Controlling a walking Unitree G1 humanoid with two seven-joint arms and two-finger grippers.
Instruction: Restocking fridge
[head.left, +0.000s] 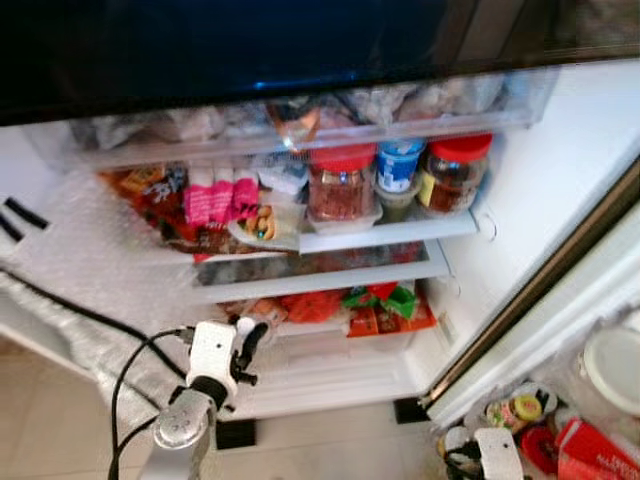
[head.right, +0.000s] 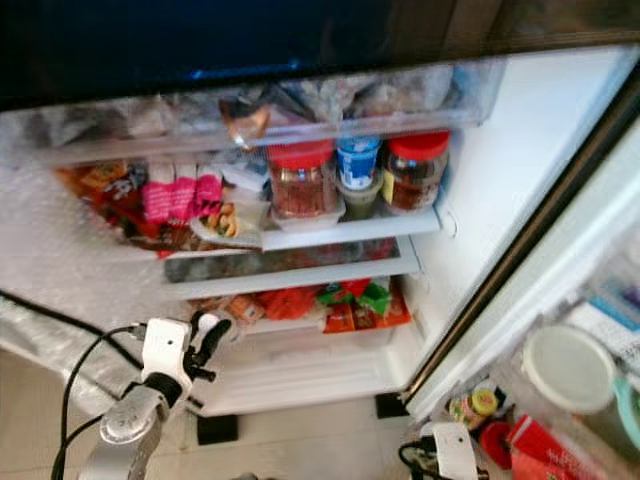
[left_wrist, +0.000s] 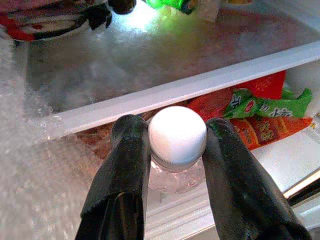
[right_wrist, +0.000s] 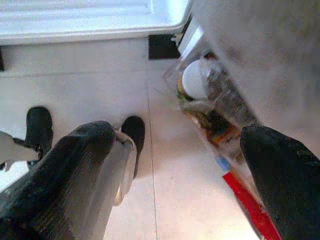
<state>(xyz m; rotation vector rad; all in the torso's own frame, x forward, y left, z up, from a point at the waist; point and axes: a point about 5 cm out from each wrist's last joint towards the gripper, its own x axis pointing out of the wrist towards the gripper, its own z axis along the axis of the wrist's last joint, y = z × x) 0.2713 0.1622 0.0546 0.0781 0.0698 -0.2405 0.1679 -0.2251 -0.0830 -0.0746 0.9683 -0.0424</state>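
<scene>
While the fridge (head.left: 560, 170) stands open across most of the head views, its white interior runs from upper left to lower right, with the door (head.left: 600, 300) swung out at the right edge of the frame. Top shelf: frosted drawer (head.left: 300, 125) with wrapped packs behind it. Next shelf (head.left: 390, 232), centre frame: two red-lidded jars (head.left: 340, 185), a blue-and-white tub (head.left: 400, 165) between them, pink packets (head.left: 215, 198) and orange snack bags to the left. Lower shelf, centre: red and green packets (head.left: 385, 305). Door bin, lower right corner: a white-lidded container (head.left: 612, 365), a red carton (head.left: 590, 455), small jars.

Left arm (head.left: 185, 430) rises from the bottom left of frame, black cable trailing. Left pincer (head.left: 245, 340) sits in front of the lower shelf, gripping a small clear bottle (left_wrist: 175, 172) by its cap; both fingers (left_wrist: 127, 165) press on the sides of the white cap (left_wrist: 177, 135). Bottle is held before the shelf edge, red and green packets just behind it.

Right pincer (right_wrist: 175, 165) hangs low at bottom right of frame, beside the door bin, spread wide over tiled floor (right_wrist: 165, 210), nothing between its fingers.
</scene>
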